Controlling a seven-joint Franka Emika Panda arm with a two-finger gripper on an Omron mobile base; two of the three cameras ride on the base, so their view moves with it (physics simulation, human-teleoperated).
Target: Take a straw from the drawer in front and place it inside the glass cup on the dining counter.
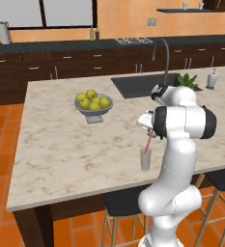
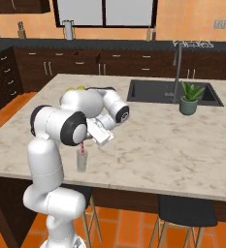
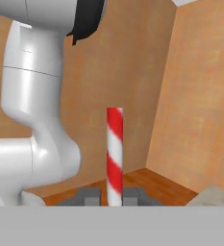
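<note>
Left base view: the white arm bends over the near edge of the large pale beige marbled dining counter (image 1: 61, 140). Its gripper (image 1: 151, 133) is mostly hidden behind the arm's dark-jointed wrist. A thin red-and-white striped straw (image 1: 147, 143) slants down from it into the small translucent grey-white glass cup (image 1: 145, 159), which stands upright near the counter's front edge. A grey bowl of yellow-green fruit (image 1: 93, 103) sits well apart to the left, toward the counter's middle. Behind the arm are the sunken dark sink (image 1: 135, 84) with its arched tap (image 1: 163, 59) and a small green potted plant (image 1: 187, 79).

Right base view: the glass cup (image 2: 81, 160) stands just beside the arm's lower column, with the straw (image 2: 81, 147) rising out of it toward the gripper (image 2: 81, 141), tucked under the dark elbow joint. The potted plant (image 2: 189, 98) stands beside the sink (image 2: 155, 91).

Hand view: the 2 dark fingertips (image 3: 88, 196) are pressed against either side of the straw (image 3: 114, 153), pinching it; it stands straight up between them. Orange walls and a strip of tiled floor lie beyond.
</note>
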